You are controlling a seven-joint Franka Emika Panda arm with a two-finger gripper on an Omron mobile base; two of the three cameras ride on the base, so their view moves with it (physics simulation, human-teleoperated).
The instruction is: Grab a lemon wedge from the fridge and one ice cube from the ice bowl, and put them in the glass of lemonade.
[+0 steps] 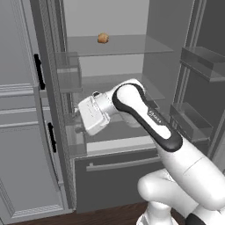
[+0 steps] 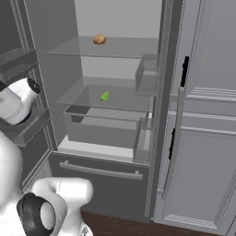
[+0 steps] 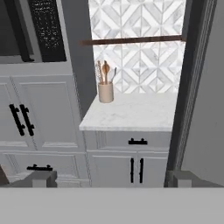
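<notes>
Lying on the fridge (image 2: pixel 60 69) middle shelf, lemon wedge (image 2: pixel 105 96) well apart from spread, empty jaws (image 3: pixel 111 180)

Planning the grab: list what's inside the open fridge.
Inside the fridge: a lemon wedge on the middle glass shelf, a tan-brown lump on the shelf above, and a drawer bin below. The bin's inside is partly hidden by its front wall.

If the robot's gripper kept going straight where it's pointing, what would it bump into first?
Probably the grey cabinets under the white counter, seen dead ahead in the hand view. The open gripper points out past the fridge door, away from the lemon wedge. Depth is hard to judge.
</notes>
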